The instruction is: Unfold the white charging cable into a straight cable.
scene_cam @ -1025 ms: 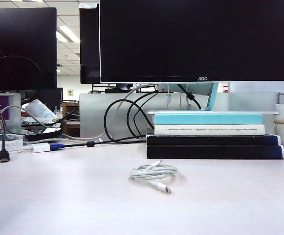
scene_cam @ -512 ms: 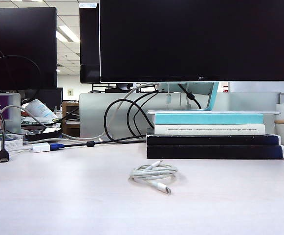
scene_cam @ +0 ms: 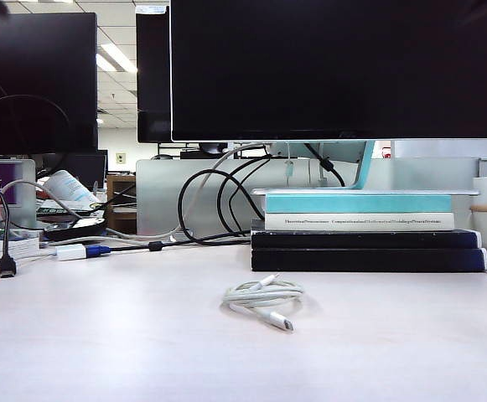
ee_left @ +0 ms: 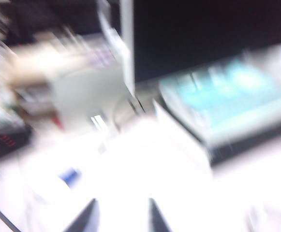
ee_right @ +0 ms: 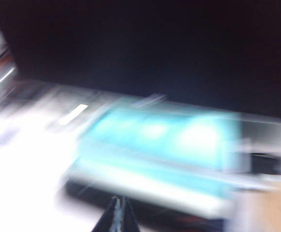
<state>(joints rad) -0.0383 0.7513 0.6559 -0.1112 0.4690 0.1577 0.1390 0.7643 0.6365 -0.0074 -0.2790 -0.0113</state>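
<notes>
One white charging cable (scene_cam: 263,299) lies coiled mid-table, just in front of the book stack (scene_cam: 367,230), untouched. My left gripper (ee_left: 122,217) shows parted fingers, my right gripper (ee_right: 117,218) pinched shut, neither holding anything. Risk: grabbing several loops together would drag the bundle, not unfold it.

The coiled thin white charging cable (scene_cam: 263,301) is laid at lower centre on the pale desk (scene_cam: 126,335), before the stacked books (scene_cam: 365,230) under the black monitor (scene_cam: 339,67).

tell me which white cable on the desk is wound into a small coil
The thin glossy white charging cable, coiled alone mid-desk before the books; the thicker grey-white cord behind rises toward the monitor.
</notes>
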